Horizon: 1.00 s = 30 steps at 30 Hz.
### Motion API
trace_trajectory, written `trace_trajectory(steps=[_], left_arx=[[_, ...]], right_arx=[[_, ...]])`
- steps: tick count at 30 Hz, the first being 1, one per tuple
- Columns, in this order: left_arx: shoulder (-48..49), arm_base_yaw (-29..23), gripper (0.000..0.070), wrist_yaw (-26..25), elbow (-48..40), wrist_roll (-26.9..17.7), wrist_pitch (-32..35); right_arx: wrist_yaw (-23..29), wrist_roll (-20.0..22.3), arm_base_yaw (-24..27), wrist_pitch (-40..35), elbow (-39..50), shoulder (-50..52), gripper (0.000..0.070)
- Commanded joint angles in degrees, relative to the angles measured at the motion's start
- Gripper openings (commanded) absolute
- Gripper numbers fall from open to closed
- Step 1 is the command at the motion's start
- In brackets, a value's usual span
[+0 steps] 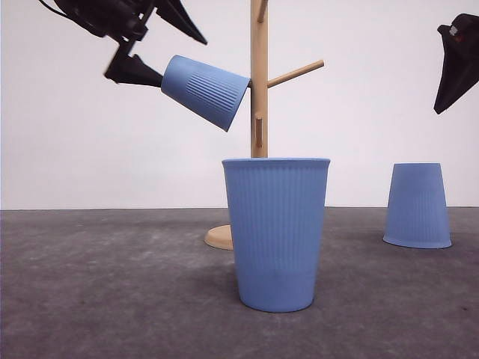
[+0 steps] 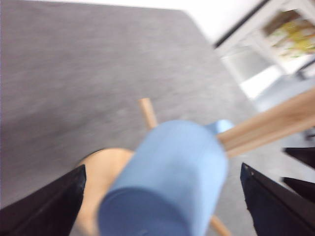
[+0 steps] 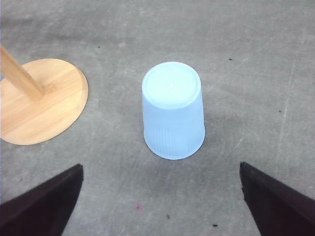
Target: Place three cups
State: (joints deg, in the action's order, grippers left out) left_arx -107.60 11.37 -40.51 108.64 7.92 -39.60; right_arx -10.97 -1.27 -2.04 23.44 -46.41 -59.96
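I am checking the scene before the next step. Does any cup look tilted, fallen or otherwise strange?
Nothing looks damaged or spilled. One cup hangs tilted on a peg of the wooden rack, next to the left end effector. The near cup stands upright. The far cup stands upside down on the table, under the right end effector.

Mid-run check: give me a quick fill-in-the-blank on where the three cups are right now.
1. The tilted cup hangs on a peg of the wooden ____.
2. The nearest cup stands with its opening facing ____.
3. The far cup under the right gripper stands upside ____.
4. The left gripper jaws are ____, not touching the tilted cup.

Answers: rack; up; down; open
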Motion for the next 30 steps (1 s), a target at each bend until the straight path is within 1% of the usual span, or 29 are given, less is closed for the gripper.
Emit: trace_trajectory(steps=[1, 4, 9, 11, 13, 14, 19, 21, 27, 30], left_arx=[[-0.95, -0.28, 0.0642, 4.71, 5.04, -5.58, -4.00], [-0.95, -0.54, 0.0642, 13.36, 11.73, -10.05, -12.47], [-0.90, -0.53, 0.0638, 23.56, 22.05, -12.92, -23.97], [-0.76, -0.49, 0.0638, 27.53, 24.93, -13.07, -28.04], [-0.38, -0.47, 0.0638, 30.30, 26.63, -13.06, -32.27], [-0.06, -0.47, 0.0638, 31.71, 26.84, -13.10, -34.27], [0.55, -0.49, 0.0637, 42.60, 26.84, -13.07, -42.35], [0.56, -0.54, 0.0635, 44.52, 26.84, -12.43, -43.70], [1.81, -0.75, 0.0627, 45.27, 26.49, -10.77, -44.51], [3.65, -0.04, 0.0619, 45.29, 24.99, -10.30, -44.60]], right_arx=[[-0.42, 0.64, -0.08, -0.13, -0.46, -0.24, 0.0650], [-1.21, 0.64, -0.08, -0.18, -0.46, -0.24, 0.0650], [-1.07, 0.65, -0.07, -1.21, -0.46, -0.32, 0.0650], [-1.19, 0.67, -0.09, -2.03, -0.46, -0.54, 0.0650], [-1.28, 0.65, -0.07, -3.23, -0.46, -1.24, 0.0650], [-1.42, 0.64, -0.07, -3.78, -0.46, -1.73, 0.0650], [-4.28, 0.40, -0.13, -8.25, -0.49, -6.18, 0.0650], [-4.18, 0.41, -0.49, -10.19, -0.51, -8.40, 0.0650], [-4.22, 0.40, -0.57, -14.87, -0.53, -14.78, 0.0650], [-4.17, 0.36, -0.55, -18.64, -0.55, -18.05, 0.0650]])
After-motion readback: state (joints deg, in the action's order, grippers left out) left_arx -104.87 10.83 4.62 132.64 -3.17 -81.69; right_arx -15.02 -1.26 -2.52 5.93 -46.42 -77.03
